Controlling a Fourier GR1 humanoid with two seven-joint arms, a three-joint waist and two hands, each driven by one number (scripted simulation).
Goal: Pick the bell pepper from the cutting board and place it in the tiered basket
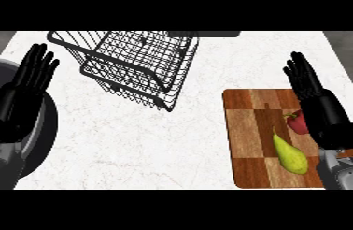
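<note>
Head view looks steeply down on a white marbled desk [138, 145]. At the right, the right hand [318, 105] hangs over the wooden cutting board [251, 131], its fingers [300, 72] straight and close together, holding nothing, their tips pointing to the far side of the desk past the board's far edge. The red bell pepper [296, 123] lies on the board just beside the inner side of that hand, level with the palm and well behind the fingertips; the hand covers part of it, so I cannot tell whether they touch. A yellow-green pear [291, 155] lies on the board nearer than the pepper, its thin end pointing far and slightly left, past the pepper's left side, close to the wrist.

At the left edge the left hand [24, 96] rests open, fingers [38, 65] straight and up, empty. Beneath it a dark round object [43, 135] shows partly at the desk's edge; I cannot tell what it is.

The black wire tiered basket [134, 63] stands at the far middle of the desk, between the two sets of fingertips and apart from both.

No brand, label or writing can be read on anything.
</note>
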